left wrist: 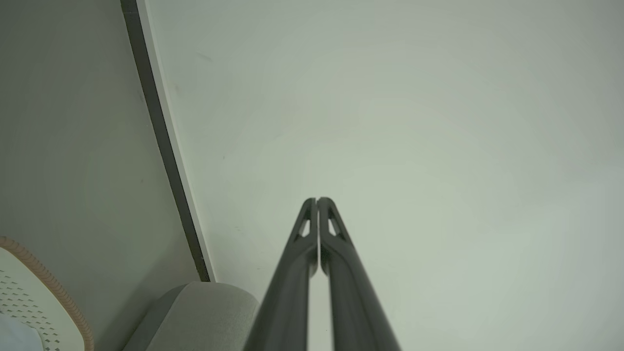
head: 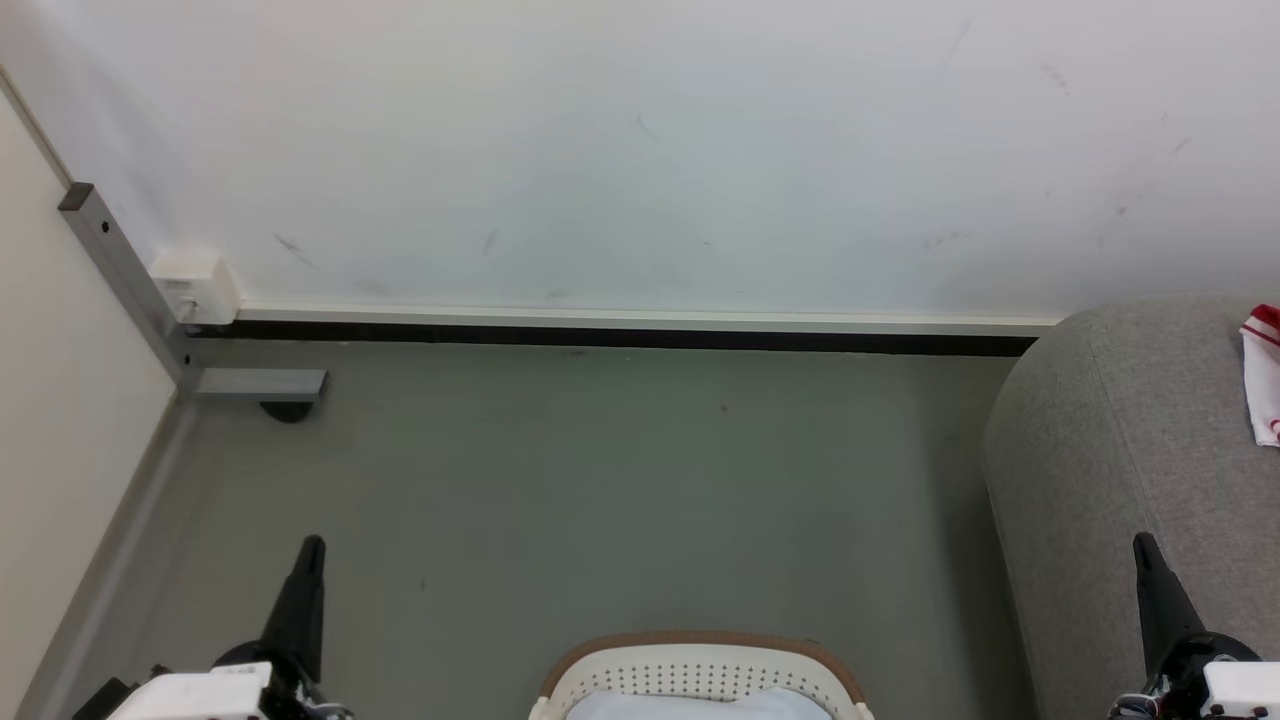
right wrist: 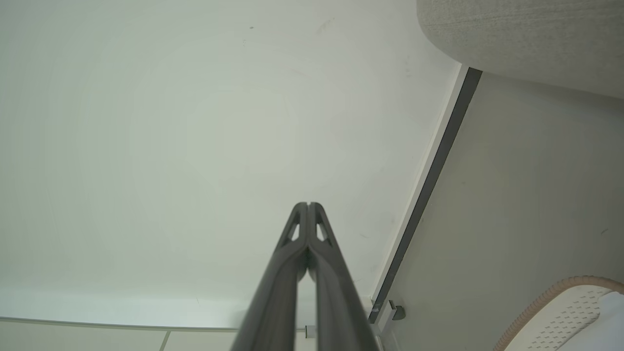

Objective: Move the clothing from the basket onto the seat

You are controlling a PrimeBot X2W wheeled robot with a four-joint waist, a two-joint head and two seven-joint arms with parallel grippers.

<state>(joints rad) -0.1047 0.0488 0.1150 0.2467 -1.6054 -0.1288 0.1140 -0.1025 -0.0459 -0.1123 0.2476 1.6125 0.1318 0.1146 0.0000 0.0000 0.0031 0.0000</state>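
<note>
The red and white clothing (head: pixel 1262 375) lies on the grey sofa seat (head: pixel 1110 470) at the head view's right edge, only a corner of it in frame. The cream basket (head: pixel 700 672) with its brown rim sits on the floor at bottom centre, holding a pale white-blue cloth (head: pixel 700 705). My left gripper (head: pixel 312 545) is shut and empty at the lower left, well left of the basket. My right gripper (head: pixel 1142 540) is shut and empty at the lower right, in front of the sofa's side. Both wrist views show fingertips pressed together: left gripper (left wrist: pixel 317 200), right gripper (right wrist: pixel 308 204).
A white wall and dark baseboard (head: pixel 620 338) run across the back. A grey metal post with a foot (head: pixel 255 385) and a white box (head: pixel 195 285) stand in the left corner. Grey floor (head: pixel 600 480) spreads between the basket and wall.
</note>
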